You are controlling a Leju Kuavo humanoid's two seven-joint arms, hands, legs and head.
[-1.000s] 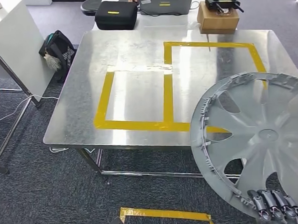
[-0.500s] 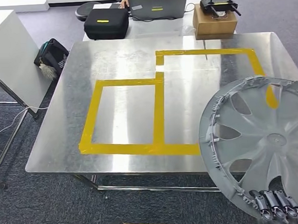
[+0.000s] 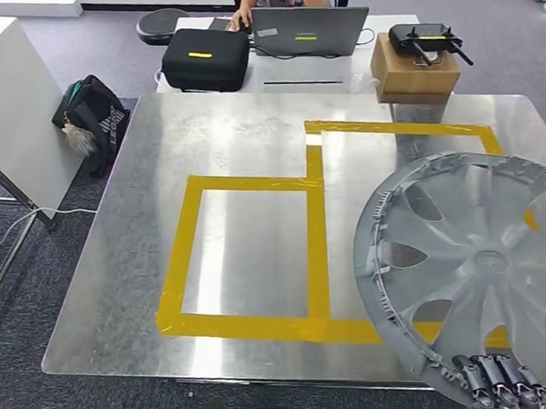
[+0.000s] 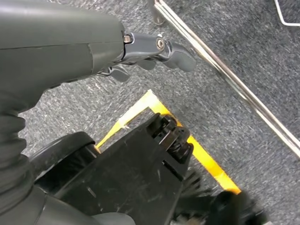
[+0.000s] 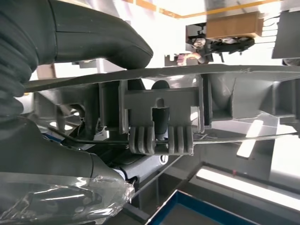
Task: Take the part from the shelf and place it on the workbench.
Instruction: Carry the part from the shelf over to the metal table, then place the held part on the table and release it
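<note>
head high above workbench (image 3: 122, 267); wrists close

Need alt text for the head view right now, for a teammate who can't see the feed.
The right hand grips the lower rim of a large grey wheel cover, held over the right side of a steel workbench marked with yellow tape rectangles. Beyond the workbench sit a black case, a laptop and a cardboard box.

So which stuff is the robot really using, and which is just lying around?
For the job: wheel cover, held by the right hand; steel workbench with yellow tape squares.
Just lying about: black case, laptop, cardboard box, backpack.
</note>
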